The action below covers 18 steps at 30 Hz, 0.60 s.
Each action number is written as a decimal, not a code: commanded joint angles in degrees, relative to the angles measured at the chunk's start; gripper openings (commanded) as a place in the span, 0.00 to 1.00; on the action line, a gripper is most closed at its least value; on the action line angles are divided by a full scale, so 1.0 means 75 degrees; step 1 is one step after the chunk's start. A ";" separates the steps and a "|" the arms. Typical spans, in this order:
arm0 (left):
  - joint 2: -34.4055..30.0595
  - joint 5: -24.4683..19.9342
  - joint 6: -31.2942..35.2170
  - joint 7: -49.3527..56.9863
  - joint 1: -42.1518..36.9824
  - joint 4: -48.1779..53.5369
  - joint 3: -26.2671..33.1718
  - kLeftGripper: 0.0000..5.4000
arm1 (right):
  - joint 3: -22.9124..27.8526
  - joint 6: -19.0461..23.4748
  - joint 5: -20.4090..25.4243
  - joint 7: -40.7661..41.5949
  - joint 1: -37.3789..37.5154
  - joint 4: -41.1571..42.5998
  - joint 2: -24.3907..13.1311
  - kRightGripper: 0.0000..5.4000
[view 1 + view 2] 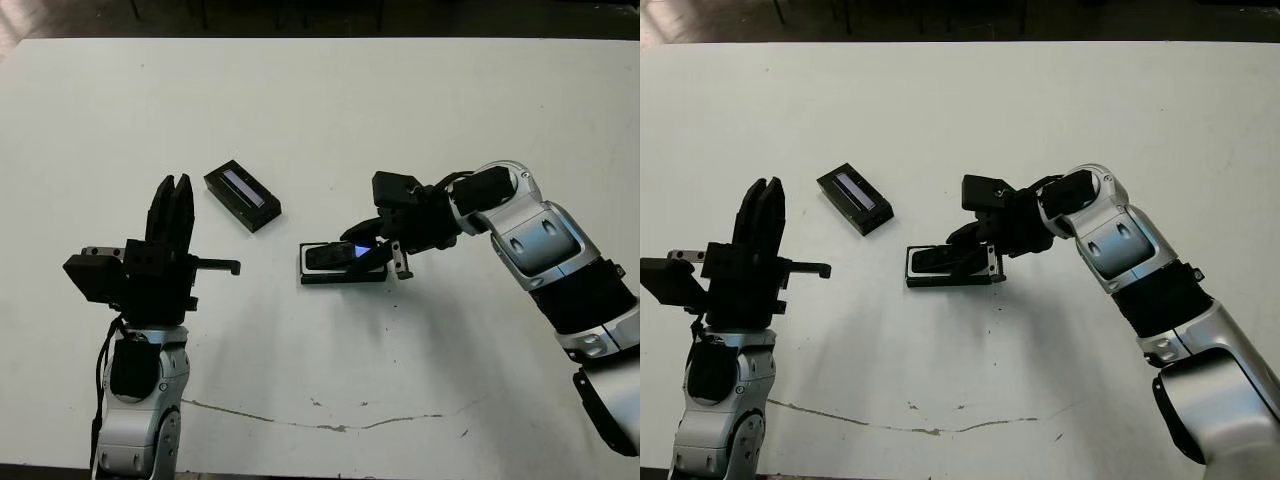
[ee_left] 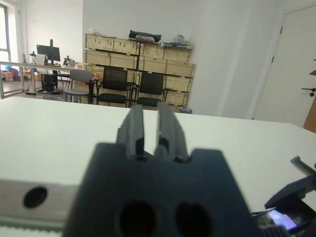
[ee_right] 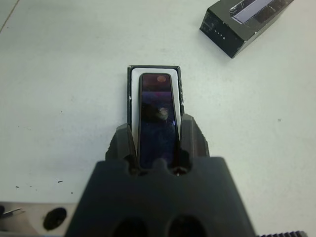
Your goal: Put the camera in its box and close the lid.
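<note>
A robot's right hand clamps the camera by its long edges and holds it lengthwise over the box, which sits near the middle of the white counter. In the head view the camera's outer end, with its bluish patch, looks raised, so the device appears tilted with its far end low in the white lining rather than lying flat. The lid rests by itself on the counter, well apart from the box and nearer the robot's left. The left hand hovers empty above the counter, its fingers close together with only a slim gap, touching nothing.

The risk from here is a jammed or skewed drop: the camera is nearly as big as the tray, and released at this tilt it could catch on the black rim and sit proud, leaving the lid unable to close. The fingers also straddle the box walls, so drawing back could drag or tip the light box. Pressing down off-centre could slide it across the counter
</note>
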<state>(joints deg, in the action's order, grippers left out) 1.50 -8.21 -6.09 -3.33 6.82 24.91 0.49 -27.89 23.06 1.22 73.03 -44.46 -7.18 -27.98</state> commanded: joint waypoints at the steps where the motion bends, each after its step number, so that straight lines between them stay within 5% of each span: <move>1: -0.0002 0.0055 -0.0018 0.0035 0.0143 -0.0038 -0.0013 0.00 | -0.0090 -0.0011 -0.0081 -0.0072 0.0147 0.0036 0.0054 0.04; 6: 0.0005 0.0008 -0.0068 0.0002 0.0135 -0.0081 -0.0016 0.00 | -0.0059 0.0371 -0.0008 -0.0127 0.0189 0.0161 0.0086 0.04; 9: -0.0001 0.0076 -0.0032 0.0040 0.0140 -0.0051 -0.0016 0.00 | 0.0054 0.0468 0.0148 -0.0066 0.0151 0.0115 0.0106 0.15; 18: -0.0002 0.0013 -0.0036 0.0014 0.0091 -0.0104 0.0009 0.00 | 0.0424 -0.0423 0.0069 -0.0285 0.0012 0.0027 -0.0015 0.52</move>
<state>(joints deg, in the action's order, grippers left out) 1.73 -8.22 -6.61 -3.34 6.80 24.90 0.36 -25.17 21.26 2.24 71.34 -44.25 -6.51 -27.22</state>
